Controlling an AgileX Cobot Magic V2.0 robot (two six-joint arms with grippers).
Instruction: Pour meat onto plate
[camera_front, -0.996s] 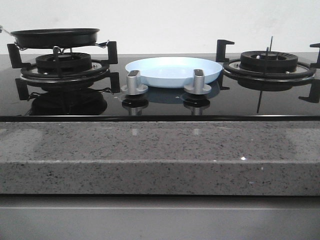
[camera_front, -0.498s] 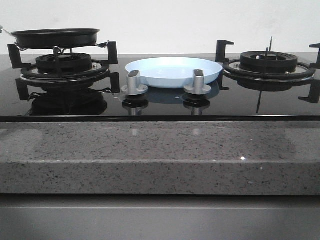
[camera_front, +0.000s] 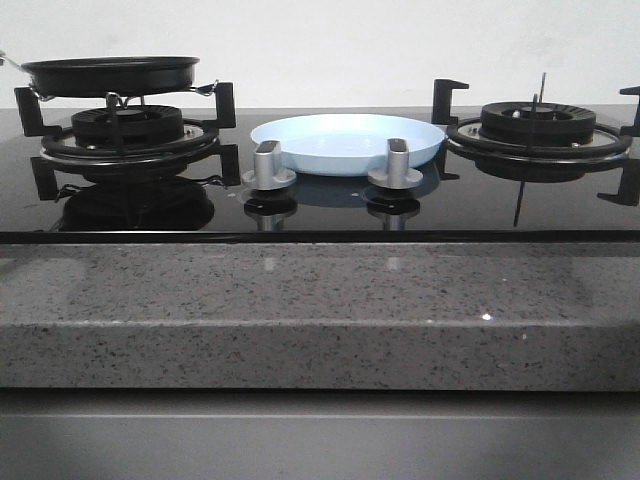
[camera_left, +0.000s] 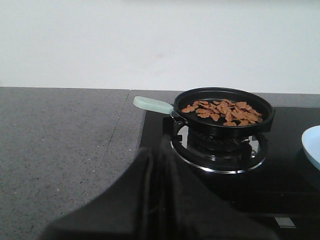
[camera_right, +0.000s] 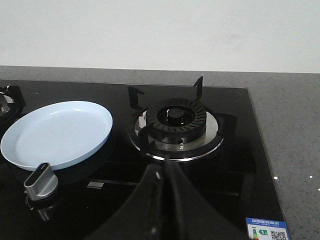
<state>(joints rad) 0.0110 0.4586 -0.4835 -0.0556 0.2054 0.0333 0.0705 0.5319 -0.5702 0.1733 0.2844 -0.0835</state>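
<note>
The meat (camera_left: 223, 110) is a loose pile of tan-brown pieces in a black frying pan (camera_left: 223, 122) with a pale green handle (camera_left: 152, 104), standing on the left burner. The pan also shows in the front view (camera_front: 110, 75). The pale-blue plate (camera_front: 345, 142) lies empty between the burners, and shows in the right wrist view (camera_right: 57, 132). My left gripper (camera_left: 159, 150) is shut and empty, back from the pan and short of its handle. My right gripper (camera_right: 167, 167) is shut and empty, in front of the right burner (camera_right: 176, 122). Neither gripper shows in the front view.
Two silver knobs (camera_front: 268, 165) (camera_front: 396, 163) stand in front of the plate. The right burner's black pan supports (camera_front: 540, 125) stick up. A speckled grey stone counter (camera_front: 300, 300) runs along the front and surrounds the black glass hob (camera_right: 210, 165).
</note>
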